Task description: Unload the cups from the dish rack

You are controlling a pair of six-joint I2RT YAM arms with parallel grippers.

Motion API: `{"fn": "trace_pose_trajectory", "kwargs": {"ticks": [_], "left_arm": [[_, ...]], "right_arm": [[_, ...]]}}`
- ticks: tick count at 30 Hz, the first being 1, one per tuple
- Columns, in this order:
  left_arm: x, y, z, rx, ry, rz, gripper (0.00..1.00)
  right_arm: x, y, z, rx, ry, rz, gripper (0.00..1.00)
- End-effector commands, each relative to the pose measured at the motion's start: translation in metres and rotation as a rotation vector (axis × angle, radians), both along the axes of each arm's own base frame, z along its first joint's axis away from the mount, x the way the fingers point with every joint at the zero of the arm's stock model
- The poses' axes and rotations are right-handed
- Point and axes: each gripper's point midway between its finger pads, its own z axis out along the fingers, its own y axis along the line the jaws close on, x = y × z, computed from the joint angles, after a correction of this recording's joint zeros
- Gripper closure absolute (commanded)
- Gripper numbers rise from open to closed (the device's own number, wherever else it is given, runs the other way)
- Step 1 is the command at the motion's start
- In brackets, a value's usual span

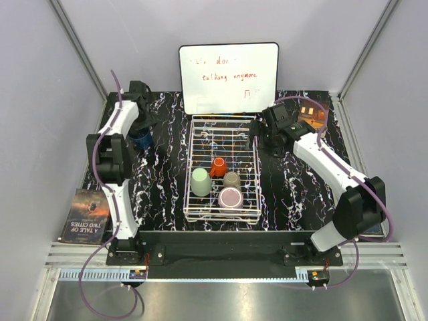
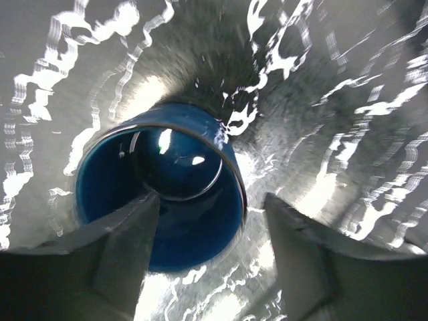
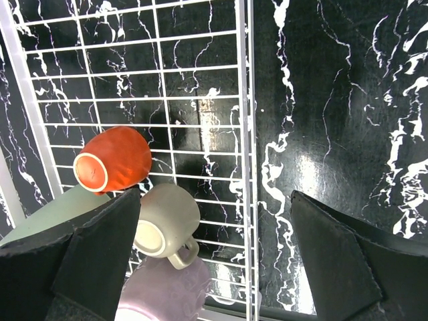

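The left gripper, jaws parted, straddles the wall of the dark blue mug outside the dish rack (apparently letting go), while the right gripper gapes wide above the rack.

Blue cup upright left of dish rack; mint, orange, taupe, lilac cups inside.

Left fingers and right fingers both spread apart, pointing downward.
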Motion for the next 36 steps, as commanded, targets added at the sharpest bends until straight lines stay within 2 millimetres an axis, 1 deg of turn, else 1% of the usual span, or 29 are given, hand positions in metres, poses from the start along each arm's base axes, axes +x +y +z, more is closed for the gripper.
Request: {"fn": "trace_pose_trajectory", "kwargs": {"ticks": [1,2,3,4,5,6,7,8,9,10,11,12,13,14,15,16,17,18,19,20,21,23,24,25,26,27,29,32,36], "left_arm": [[0.002,0.009,0.099,0.055,-0.226,0.057,0.25],[0.0,0.009,0.111,0.064,-0.247,0.065,0.17],[-0.003,0.003,0.121,0.069,-0.267,0.059,0.06],[-0.009,0.001,0.145,0.076,-0.315,0.057,0.01],[-0.012,0.0,0.156,0.098,-0.337,0.061,0.01],[-0.016,-0.012,0.167,0.101,-0.361,0.036,0.01],[-0.023,-0.018,0.184,0.101,-0.396,0.022,0.01],[-0.03,-0.024,0.187,0.101,-0.401,0.01,0.01],[-0.035,-0.041,0.192,0.091,-0.413,-0.027,0.01],[-0.042,-0.05,0.194,0.094,-0.418,-0.047,0.01],[-0.054,-0.056,0.209,0.098,-0.45,-0.059,0.01],[-0.065,-0.076,0.199,0.105,-0.428,-0.113,0.01],[-0.074,-0.083,0.203,0.113,-0.437,-0.131,0.01],[-0.086,-0.087,0.213,0.124,-0.463,-0.142,0.01],[-0.1,-0.102,0.202,0.13,-0.442,-0.189,0.01],[-0.11,-0.108,0.201,0.126,-0.446,-0.196,0.01],[-0.125,-0.117,0.209,0.106,-0.475,-0.223,0.01],[-0.136,-0.119,0.196,0.107,-0.45,-0.23,0.01],[-0.144,-0.121,0.192,0.105,-0.446,-0.238,0.01],[-0.153,-0.125,0.19,0.1,-0.448,-0.254,0.01],[-0.166,-0.121,0.185,0.094,-0.447,-0.249,0.01],[-0.178,-0.12,0.183,0.082,-0.451,-0.258,0.01],[-0.186,-0.118,0.186,0.072,-0.465,-0.256,0.01],[-0.19,-0.115,0.179,0.077,-0.452,-0.258,0.01],[-0.194,-0.114,0.177,0.077,-0.449,-0.26,0.01],[-0.199,-0.112,0.178,0.072,-0.457,-0.261,0.01],[-0.206,-0.112,0.172,0.067,-0.445,-0.273,0.01],[-0.215,-0.111,0.166,0.062,-0.436,-0.283,0.01],[-0.223,-0.111,0.157,0.058,-0.419,-0.302,0.01]], "right_arm": [[-0.004,0.013,0.017,0.051,-0.061,0.032,0.0],[-0.009,0.019,0.021,0.034,-0.082,0.067,0.0],[-0.01,0.024,0.025,0.024,-0.104,0.094,0.0],[-0.011,0.027,0.028,0.004,-0.123,0.115,0.0],[-0.014,0.028,0.029,-0.048,-0.142,0.139,0.0],[-0.022,0.04,0.034,-0.062,-0.161,0.186,0.0],[-0.026,0.045,0.035,-0.082,-0.173,0.205,0.0],[-0.03,0.045,0.037,-0.101,-0.191,0.208,0.0],[-0.037,0.052,0.038,-0.096,-0.202,0.232,0.0],[-0.039,0.054,0.04,-0.087,-0.212,0.23,0.0],[-0.044,0.057,0.044,-0.051,-0.208,0.227,0.0],[-0.049,0.059,0.044,-0.035,-0.195,0.236,0.0],[-0.052,0.059,0.043,-0.035,-0.176,0.24,0.0],[-0.059,0.056,0.04,-0.047,-0.14,0.232,0.0],[-0.063,0.055,0.039,-0.056,-0.131,0.231,0.0],[-0.07,0.06,0.039,-0.059,-0.133,0.247,0.0],[-0.075,0.058,0.04,-0.065,-0.147,0.247,0.0],[-0.081,0.06,0.041,-0.064,-0.15,0.259,0.0],[-0.089,0.066,0.041,-0.056,-0.146,0.281,0.0],[-0.098,0.065,0.038,-0.065,-0.125,0.291,0.0],[-0.104,0.068,0.036,-0.073,-0.115,0.303,0.0],[-0.122,0.075,0.032,-0.097,-0.109,0.326,0.0],[-0.128,0.077,0.03,-0.101,-0.104,0.335,0.0],[-0.134,0.079,0.027,-0.106,-0.09,0.325,0.0],[-0.145,0.085,0.024,-0.107,-0.082,0.349,0.0],[-0.15,0.088,0.022,-0.105,-0.074,0.355,0.0],[-0.166,0.097,0.015,-0.109,-0.056,0.365,0.0],[-0.179,0.105,0.004,-0.13,-0.043,0.355,0.0],[-0.176,0.108,-0.003,-0.152,-0.048,0.308,0.0]]}}
